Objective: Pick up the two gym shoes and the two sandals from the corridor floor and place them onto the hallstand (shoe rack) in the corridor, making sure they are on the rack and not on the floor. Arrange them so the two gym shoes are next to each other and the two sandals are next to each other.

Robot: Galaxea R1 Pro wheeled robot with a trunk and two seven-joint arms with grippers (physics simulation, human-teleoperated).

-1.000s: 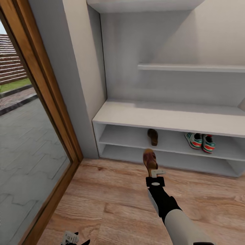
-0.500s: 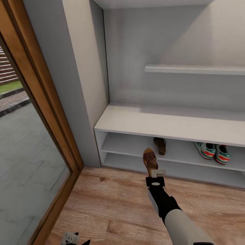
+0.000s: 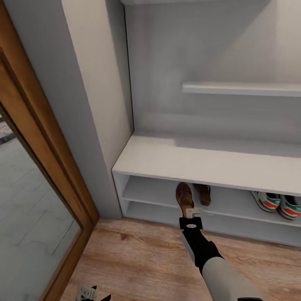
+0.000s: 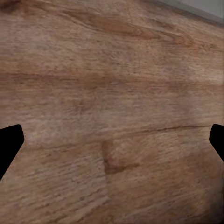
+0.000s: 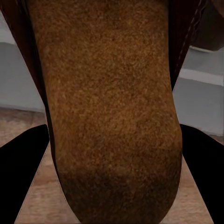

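Sandal held in right tool, toe at the hallstand upper-shelf mouth, just beside the shelved sandal | view has closed in on hallstand since a second ago, so placing looks near | gym shoes same shelf, rightmost cut off | left tool wide over floor.
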